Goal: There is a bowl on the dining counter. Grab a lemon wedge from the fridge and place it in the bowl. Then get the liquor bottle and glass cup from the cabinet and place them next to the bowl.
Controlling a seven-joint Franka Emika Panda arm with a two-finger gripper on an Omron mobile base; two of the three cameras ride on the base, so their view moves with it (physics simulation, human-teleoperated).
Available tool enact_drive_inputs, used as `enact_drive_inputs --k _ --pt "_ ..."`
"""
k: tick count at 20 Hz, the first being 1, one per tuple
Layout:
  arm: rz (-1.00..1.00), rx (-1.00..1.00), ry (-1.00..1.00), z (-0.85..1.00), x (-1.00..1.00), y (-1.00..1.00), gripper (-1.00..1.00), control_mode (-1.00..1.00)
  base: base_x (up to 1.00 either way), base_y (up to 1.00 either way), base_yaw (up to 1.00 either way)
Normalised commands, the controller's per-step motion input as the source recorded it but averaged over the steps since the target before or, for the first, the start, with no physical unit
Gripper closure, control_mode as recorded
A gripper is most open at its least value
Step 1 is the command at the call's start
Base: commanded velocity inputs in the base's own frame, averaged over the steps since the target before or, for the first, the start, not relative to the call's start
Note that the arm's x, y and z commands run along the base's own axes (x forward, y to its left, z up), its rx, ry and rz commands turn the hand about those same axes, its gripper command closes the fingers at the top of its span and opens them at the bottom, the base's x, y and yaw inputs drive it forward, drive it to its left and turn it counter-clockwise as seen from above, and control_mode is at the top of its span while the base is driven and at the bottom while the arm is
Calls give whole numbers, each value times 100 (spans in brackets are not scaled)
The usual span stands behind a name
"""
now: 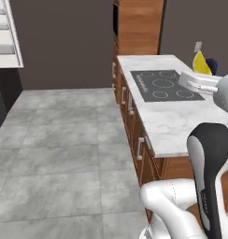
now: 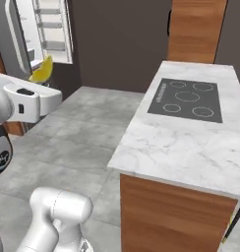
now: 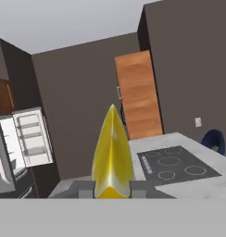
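Note:
The lemon wedge (image 3: pixel 112 155), a yellow pointed slice, stands upright between my two dark fingertips (image 3: pixel 82 189). My gripper (image 3: pixel 112 187) is shut on it. From the left base view, the lemon wedge (image 1: pixel 200 63) and my gripper (image 1: pixel 199 71) hang above the far right of the island. In the right base view the lemon wedge (image 2: pixel 42 71) sits at the gripper (image 2: pixel 40 78) on the left. The fridge (image 2: pixel 48 29) stands open behind, with white door shelves showing (image 3: pixel 29 139). The bowl, dining counter, liquor bottle, glass cup and cabinet are out of view.
A marble-topped island (image 1: pixel 169 123) with a black cooktop (image 1: pixel 165 85) runs along the right over brown drawers. A tall wooden panel (image 1: pixel 139 25) stands behind it. A blue chair (image 3: pixel 213 139) sits beyond the island. Grey tiled floor (image 1: pixel 55 149) lies open to the left.

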Motion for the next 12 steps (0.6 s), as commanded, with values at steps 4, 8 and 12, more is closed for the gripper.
enact_drive_inputs --k 4,8,12 --pt "0 0 0 0 0 0 100 100 -57 -95 -10" --pt "0 0 0 0 0 0 100 100 -35 -100 -5" --pt "0 0 0 0 0 0 100 100 -27 -100 -1"
